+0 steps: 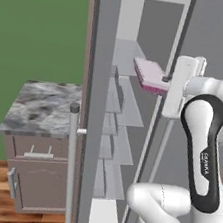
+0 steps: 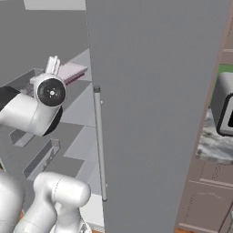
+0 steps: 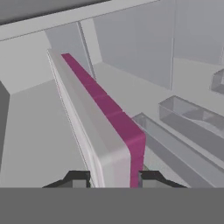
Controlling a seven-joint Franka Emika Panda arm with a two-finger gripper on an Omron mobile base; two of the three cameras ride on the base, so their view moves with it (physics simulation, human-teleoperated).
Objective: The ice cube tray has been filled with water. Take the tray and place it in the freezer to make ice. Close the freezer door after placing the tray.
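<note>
Fingertips (image 3: 78, 178), small and dark, rise at the bottom centre of the hand view with the near end of the thin, flat, pale pinkish-white ice cube tray with a magenta lower edge (image 3: 103, 127) clamped between them; the two-finger gripper (image 3: 114, 179) is pinching the tray's short end across its thin section. From the fingers the tray runs straight away toward the upper left of that frame, its long axis in line with the gripper's reach, its far end pointing at the pale back wall of the narrow grey freezer compartment with pale grey shelves (image 3: 144, 57).

In the left base view the tray (image 1: 148, 74) sits upper centre, its far end over an upper shelf of the freezer (image 1: 129, 106), with the gripper (image 1: 166, 80) at its right end. I cannot tell whether its underside touches the shelf or hangs just above. My judgement: the coming move is a push further back into the freezer along the tray's long axis, still holding it.

The white arm with dark joints (image 1: 204, 147) rises from the lower right, elbow bent, forearm nearly upright, hand reaching left into the opening. The tall narrow grey freezer door with a vertical silver bar handle (image 1: 93, 106) stands swung open at centre left, edge-on. In the right base view the tray (image 2: 72, 71) shows upper left beyond the hand, beside the plain grey right door (image 2: 154, 113).
</note>
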